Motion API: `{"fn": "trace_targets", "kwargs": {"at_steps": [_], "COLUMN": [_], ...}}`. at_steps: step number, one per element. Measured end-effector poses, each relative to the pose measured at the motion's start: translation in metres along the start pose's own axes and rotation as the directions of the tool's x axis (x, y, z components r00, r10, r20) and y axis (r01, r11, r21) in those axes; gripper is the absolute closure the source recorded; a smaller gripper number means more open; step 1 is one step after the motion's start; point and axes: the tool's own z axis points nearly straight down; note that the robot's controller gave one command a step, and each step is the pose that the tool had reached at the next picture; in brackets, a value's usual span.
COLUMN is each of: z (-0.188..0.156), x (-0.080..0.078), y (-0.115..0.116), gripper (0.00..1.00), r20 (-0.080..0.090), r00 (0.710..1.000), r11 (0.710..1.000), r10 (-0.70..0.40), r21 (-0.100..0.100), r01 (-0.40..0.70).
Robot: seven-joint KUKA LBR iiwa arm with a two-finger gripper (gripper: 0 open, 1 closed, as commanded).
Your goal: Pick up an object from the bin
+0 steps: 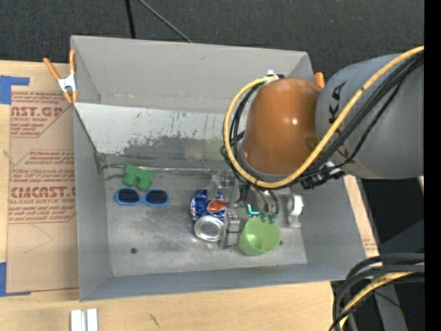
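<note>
Grey bin (158, 248) floor, lower centre: a crushed blue soda can (207, 216) lies just beside a green cup, the gripper (234, 219) low between them, claw state impossible to tell. Its arm (375, 116) bends down from the right under an orange cover (279, 126). Well left lie blue sunglasses (141, 198).

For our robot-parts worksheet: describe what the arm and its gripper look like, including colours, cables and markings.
The arm is bulky, rounded and grey, with black lettering. A glossy orange dome covers the wrist, ringed by yellow and black cables. The gripper is grey metal with a small teal light.
</note>
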Motion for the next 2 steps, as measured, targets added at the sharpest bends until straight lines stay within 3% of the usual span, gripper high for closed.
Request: {"fn": "trace_targets", "kwargs": {"at_steps": [1,2], "z": [0.123,0.090], "x": [-0.056,-0.044], "y": [-0.016,0.028], "gripper": [0.00,0.00], "r20": [0.004,0.009], "r00": [0.839,0.904], "r11": [0.839,0.904], "r10": [-0.544,-0.427], "r21": [0.002,0.001], "r01": [0.544,0.427]}}
